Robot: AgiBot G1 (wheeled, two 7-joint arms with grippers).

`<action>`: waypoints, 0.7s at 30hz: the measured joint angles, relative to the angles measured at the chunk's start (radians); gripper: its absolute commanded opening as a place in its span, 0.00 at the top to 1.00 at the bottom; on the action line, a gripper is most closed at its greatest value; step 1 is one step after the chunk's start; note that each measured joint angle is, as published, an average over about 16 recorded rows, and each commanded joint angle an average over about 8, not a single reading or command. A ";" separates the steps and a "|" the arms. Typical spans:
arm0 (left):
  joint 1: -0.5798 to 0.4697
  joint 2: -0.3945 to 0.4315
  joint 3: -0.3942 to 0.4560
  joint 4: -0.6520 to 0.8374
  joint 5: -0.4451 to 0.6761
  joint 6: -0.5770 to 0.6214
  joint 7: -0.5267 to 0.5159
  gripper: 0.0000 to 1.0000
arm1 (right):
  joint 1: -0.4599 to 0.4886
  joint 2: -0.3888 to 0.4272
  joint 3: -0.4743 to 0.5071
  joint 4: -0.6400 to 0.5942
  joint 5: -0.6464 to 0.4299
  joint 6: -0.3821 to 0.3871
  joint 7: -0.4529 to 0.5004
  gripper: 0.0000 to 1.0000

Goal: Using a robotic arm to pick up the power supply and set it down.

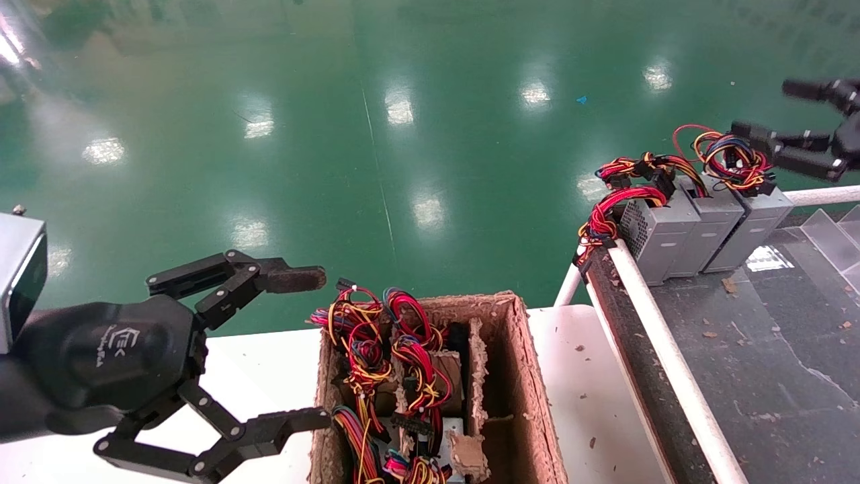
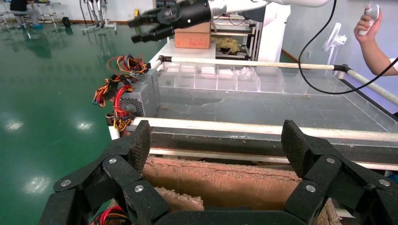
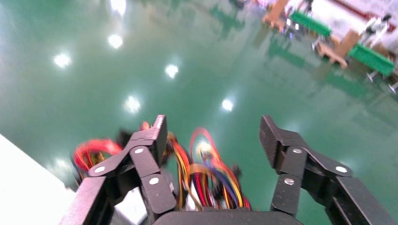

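The power supply (image 1: 756,225) is a grey box, the rightmost of three at the far end of the dark belt, topped by a coil of yellow, red and blue wires (image 1: 734,158). My right gripper (image 1: 772,111) hovers open just above and behind that coil, touching nothing. In the right wrist view the coil (image 3: 206,173) shows between the spread fingers of the right gripper (image 3: 213,136). My left gripper (image 1: 302,349) hangs open and empty beside the cardboard box. The left wrist view shows the left gripper (image 2: 217,145) over the box wall, with the power supply's coil (image 2: 129,63) far off.
A cardboard box (image 1: 517,376) on the white table (image 1: 269,363) holds more units with wire bundles. Two other grey boxes (image 1: 662,232) (image 1: 709,225) stand beside the power supply. A white rail (image 1: 672,356) edges the belt. Clear dividers (image 1: 830,235) sit at right. A person's hand (image 2: 371,28) holds a controller.
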 measured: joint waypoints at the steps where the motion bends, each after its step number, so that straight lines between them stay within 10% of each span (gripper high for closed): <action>1: 0.000 0.000 0.000 0.000 0.000 0.000 0.000 0.00 | -0.004 0.002 0.004 0.006 0.007 -0.007 0.004 0.00; 21: 0.000 0.000 0.000 0.000 0.000 0.000 0.000 0.00 | -0.214 0.037 0.070 0.343 0.137 -0.090 0.186 0.00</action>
